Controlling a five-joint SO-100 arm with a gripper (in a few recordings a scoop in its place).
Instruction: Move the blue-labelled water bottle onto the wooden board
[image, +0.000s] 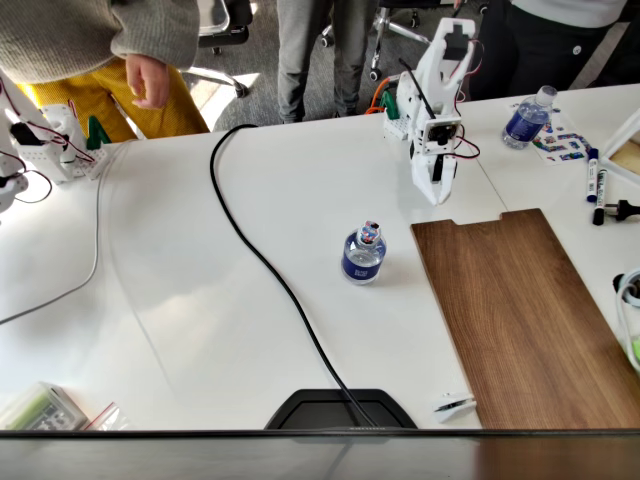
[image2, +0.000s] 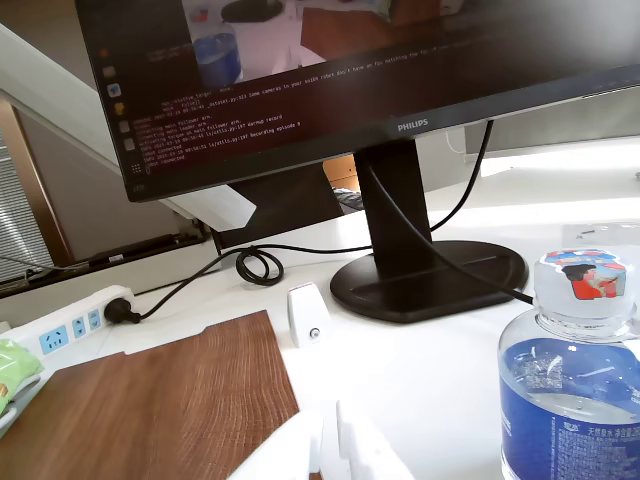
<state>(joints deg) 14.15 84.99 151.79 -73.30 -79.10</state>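
I see the bottle (image: 363, 254) standing upright on the white desk (image: 200, 300), just left of the board (image: 520, 310) and not touching it. My pincer (image: 436, 190) hangs beyond the board's notched corner, well apart from the bottle, clenched on nothing.

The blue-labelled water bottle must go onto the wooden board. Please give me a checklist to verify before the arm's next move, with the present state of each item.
1. Blue-labelled water bottle upright on the white table: ok.
2. Bottle already on the wooden board: not ok, it stands beside it.
3. Board surface free for placing: ok.
4. Gripper holding the bottle: not ok, it is apart from it.
5. Gripper open enough for the bottle: cannot tell.
6. Black cable clear of the bottle: ok, it passes beside.
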